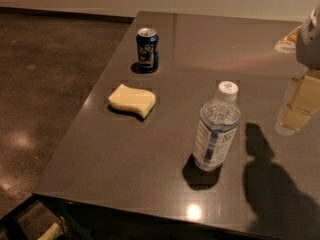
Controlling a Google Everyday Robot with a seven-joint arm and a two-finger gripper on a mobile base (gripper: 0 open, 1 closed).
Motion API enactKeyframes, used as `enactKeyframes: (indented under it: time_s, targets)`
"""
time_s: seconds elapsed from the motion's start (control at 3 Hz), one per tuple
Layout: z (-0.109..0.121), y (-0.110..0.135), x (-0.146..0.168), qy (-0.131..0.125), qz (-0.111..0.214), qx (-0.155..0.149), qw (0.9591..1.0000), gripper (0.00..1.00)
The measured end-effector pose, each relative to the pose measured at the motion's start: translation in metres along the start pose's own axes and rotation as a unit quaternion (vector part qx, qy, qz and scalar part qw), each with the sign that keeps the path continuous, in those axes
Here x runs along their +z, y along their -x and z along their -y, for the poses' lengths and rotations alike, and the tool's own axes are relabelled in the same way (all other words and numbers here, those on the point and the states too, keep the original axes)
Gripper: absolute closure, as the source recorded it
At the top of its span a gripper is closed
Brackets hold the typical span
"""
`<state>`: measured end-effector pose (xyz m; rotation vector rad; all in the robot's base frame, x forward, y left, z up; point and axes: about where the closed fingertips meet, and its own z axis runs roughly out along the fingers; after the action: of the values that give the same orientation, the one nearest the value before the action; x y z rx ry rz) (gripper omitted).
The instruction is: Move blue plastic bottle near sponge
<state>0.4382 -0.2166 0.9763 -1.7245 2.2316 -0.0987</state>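
The blue plastic bottle (216,129) stands upright on the dark table (150,159), right of centre; it is clear and ribbed, with a white cap and a blue-and-white label. The sponge (132,100) is pale yellow with wavy edges and lies flat to the bottle's left and a little farther back, well apart from it. My gripper (294,115) hangs at the right edge of the view, to the right of the bottle and apart from it, above the table. Its shadow falls on the table beside the bottle.
A short dark blue soda can (147,49) stands behind the sponge near the table's left edge. A pale finger of my gripper hangs at the far right, above the table. The table's left and front edges drop to a brown floor (45,84).
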Motion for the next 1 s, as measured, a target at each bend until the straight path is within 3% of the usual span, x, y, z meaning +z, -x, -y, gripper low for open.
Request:
enactKeyframes:
  time_s: [0.33,0.67,1.0]
  targets:
    - [0.000,0.000,0.000,0.000,0.000,0.000,1.0000,0.00]
    - [-0.010,0.011,0.007,0.022,0.012,-0.012,0.9996,0.00]
    - [-0.029,0.027,0.027,0.067,0.050,-0.024,0.9962,0.00]
